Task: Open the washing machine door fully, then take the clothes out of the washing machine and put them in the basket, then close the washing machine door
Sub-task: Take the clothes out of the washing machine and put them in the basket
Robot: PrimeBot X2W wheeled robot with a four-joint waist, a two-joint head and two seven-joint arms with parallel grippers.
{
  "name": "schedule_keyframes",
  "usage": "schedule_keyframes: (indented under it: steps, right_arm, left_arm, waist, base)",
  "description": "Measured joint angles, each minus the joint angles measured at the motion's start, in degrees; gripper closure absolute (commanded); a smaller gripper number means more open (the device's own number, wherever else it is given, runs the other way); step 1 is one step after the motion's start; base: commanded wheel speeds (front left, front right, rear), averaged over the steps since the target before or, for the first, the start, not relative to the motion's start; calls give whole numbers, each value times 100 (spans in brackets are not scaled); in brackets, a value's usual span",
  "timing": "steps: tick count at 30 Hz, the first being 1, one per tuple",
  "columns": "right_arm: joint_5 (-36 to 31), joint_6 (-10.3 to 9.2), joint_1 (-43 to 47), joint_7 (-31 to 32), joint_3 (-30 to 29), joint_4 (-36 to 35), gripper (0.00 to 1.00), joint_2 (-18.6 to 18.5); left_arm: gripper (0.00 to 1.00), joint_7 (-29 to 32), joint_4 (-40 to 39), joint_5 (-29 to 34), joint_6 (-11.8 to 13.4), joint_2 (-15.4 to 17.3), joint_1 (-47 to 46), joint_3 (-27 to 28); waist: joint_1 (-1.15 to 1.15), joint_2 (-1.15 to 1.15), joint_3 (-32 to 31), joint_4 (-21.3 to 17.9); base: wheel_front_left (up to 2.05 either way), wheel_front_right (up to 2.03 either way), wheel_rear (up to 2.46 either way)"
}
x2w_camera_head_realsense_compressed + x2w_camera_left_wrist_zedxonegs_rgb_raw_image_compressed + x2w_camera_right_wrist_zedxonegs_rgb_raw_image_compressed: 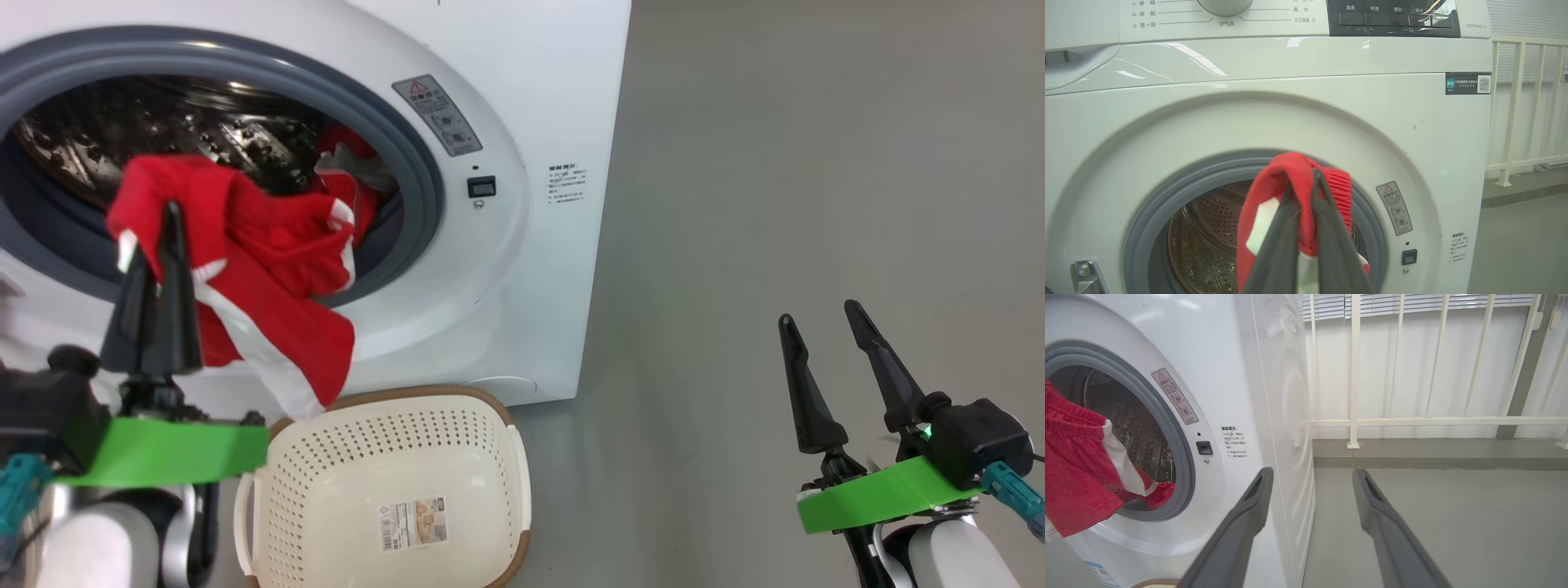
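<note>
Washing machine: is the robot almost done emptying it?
Not yet. The machine is open. The left claw holds one red garment by the empty basket. More red cloth lies in the drum. The right claw is open. Closing the door comes last.

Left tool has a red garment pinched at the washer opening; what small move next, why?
Probably swing the left tool right and down over the basket: it is shut on the red garment, which hangs outside the drum with its hem at the basket's rim.

Head camera looks down; both wrists face the washing machine [1290,114].
</note>
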Motion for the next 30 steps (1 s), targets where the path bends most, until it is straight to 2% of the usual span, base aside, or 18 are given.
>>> schedule_keyframes:
  steps: [4, 9, 17, 30]
  right_arm:
    - [0, 0, 2, 0, 2, -18, 0, 2]
    - [0, 0, 2, 0, 15, -57, 0, 0]
    - [0, 0, -46, 0, 51, -79, 0, -4]
    - [0, 0, -431, 0, 132, -107, 0, -5]
  left_arm:
    - [100, 171, -87, -174, -2, -112, 295, -88]
    - [100, 177, 302, -409, -23, -256, 549, -210]
    - [100, 36, 1602, -617, -185, -380, 505, -372]
    - [100, -216, 3818, -803, -271, -499, -409, -510]
  waist:
    - [0, 0, -25, 35]
    - [0, 0, 89, 53]
    - [0, 0, 439, 45]
    - [0, 0, 1026, -128]
  base:
    - [0, 0, 0]
    - [0, 0, 0]
    - [0, 0, 0]
    - [0, 0, 0]
